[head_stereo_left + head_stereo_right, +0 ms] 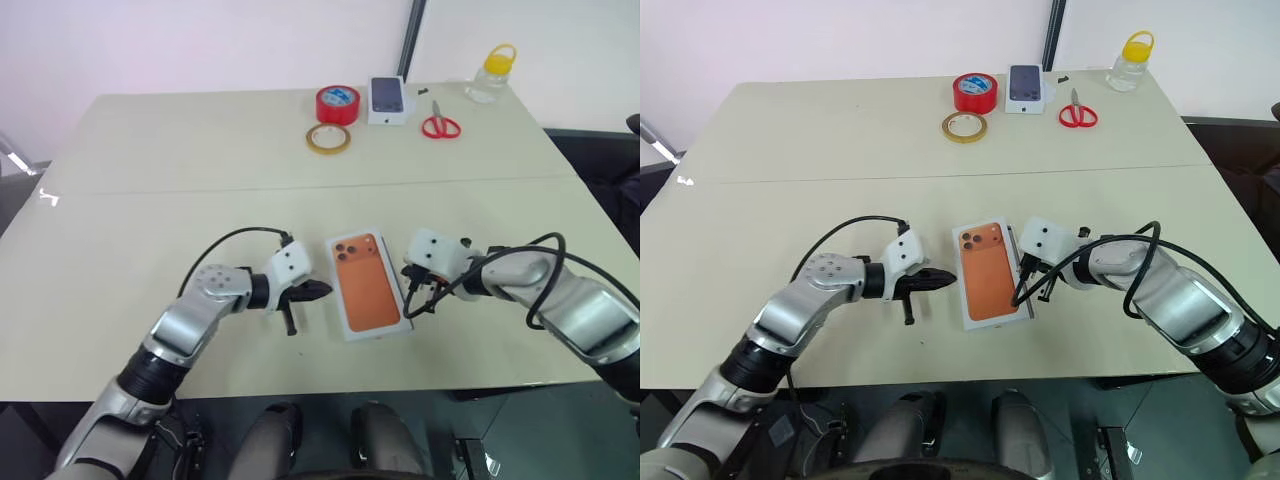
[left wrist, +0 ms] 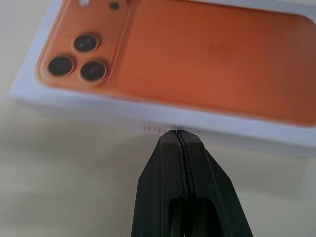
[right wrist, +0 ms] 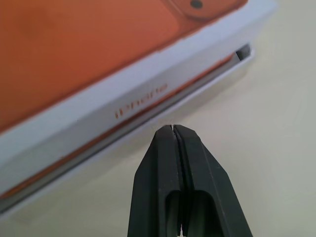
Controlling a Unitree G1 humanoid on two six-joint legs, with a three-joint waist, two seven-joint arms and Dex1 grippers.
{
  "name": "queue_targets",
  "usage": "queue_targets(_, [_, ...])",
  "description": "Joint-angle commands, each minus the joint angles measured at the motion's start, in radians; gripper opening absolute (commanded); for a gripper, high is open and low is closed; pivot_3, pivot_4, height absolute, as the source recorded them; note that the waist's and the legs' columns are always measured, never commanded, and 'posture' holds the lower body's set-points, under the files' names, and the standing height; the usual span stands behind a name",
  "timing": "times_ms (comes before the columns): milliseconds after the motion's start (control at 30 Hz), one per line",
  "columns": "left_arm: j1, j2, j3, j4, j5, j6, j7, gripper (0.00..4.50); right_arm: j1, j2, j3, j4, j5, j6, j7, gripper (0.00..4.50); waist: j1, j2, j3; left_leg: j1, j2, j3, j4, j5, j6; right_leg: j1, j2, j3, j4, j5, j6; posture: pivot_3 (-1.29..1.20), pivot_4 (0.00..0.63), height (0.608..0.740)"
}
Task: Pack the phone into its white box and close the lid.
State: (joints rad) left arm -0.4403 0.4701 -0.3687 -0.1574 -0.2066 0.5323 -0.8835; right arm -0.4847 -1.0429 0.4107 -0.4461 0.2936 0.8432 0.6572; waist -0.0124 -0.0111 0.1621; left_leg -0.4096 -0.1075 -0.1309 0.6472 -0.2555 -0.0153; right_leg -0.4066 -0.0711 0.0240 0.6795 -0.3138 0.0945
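Behind the lid (image 1: 370, 284), tape rolls (image 1: 337, 103), scissors (image 1: 440, 125), bottle (image 1: 491, 72)

Hidden under the lid (image 1: 369, 285): most of the white box (image 3: 148, 129), showing just a thin sliver of wall with an orange strip above it, too narrow to identify as the phone. Cut off by the edges in both wrist views: the lid's far end. Too small to read: print on the small white box (image 1: 388, 100) at the table's far side. Blurred: lettering on the lid's side.
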Motion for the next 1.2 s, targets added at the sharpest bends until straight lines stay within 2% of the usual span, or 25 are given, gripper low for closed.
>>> queue_targets(33, [-0.014, -0.014, 0.001, -0.022, -0.001, -0.02, -0.008, 0.0, 0.003, 0.001, -0.057, -0.048, -0.029, -0.003, 0.023, 0.03, 0.0, 0.0, 0.0, 0.0, 0.0, 0.0, 0.0, 0.0, 0.0, 0.0, 0.0, 0.0, 0.0, 0.0, 0.0, 0.0, 0.15, 0.74])
queue_targets(833, [-0.01, -0.037, 0.025, -0.057, -0.017, 0.01, -0.012, 0.0, 0.057, 0.021, -0.102, -0.042, -0.129, -0.008, 0.085, 0.03, 0.003, 0.0, 0.0, 0.0, 0.0, 0.0, 0.0, 0.003, -0.006, 0.0, 0.0, 0.0, 0.0, 0.0, 0.0, 0.0, 0.15, 0.74])
queue_targets(933, [-0.01, -0.034, 0.083, -0.034, -0.041, 0.019, 0.002, 0.0, 0.068, 0.007, -0.17, -0.024, -0.113, -0.024, 0.106, 0.03, 0.003, 0.0, 0.0, 0.0, 0.0, 0.0, 0.0, 0.003, -0.006, 0.0, 0.0, 0.0, 0.0, 0.0, 0.0, 0.0, 0.15, 0.74])
queue_targets(1067, [-0.048, -0.067, 0.168, -0.012, -0.105, 0.063, 0.034, 0.0, 0.108, 0.02, -0.309, -0.053, -0.007, -0.036, 0.184, 0.03, 0.003, 0.0, 0.0, 0.0, 0.0, 0.0, 0.0, 0.003, -0.006, 0.0, 0.0, 0.0, 0.0, 0.0, 0.0, 0.0, 0.15, 0.74])
queue_targets(1200, [-0.087, -0.11, 0.128, 0.03, -0.049, 0.04, 0.084, 0.0, 0.159, 0.036, -0.379, -0.141, 0.122, 0.01, 0.257, 0.03, 0.006, 0.0, 0.0, 0.0, 0.0, 0.0, 0.001, 0.003, -0.006, 0.001, 0.0, 0.0, 0.0, 0.0, 0.0, 0.0, 0.15, 0.74])
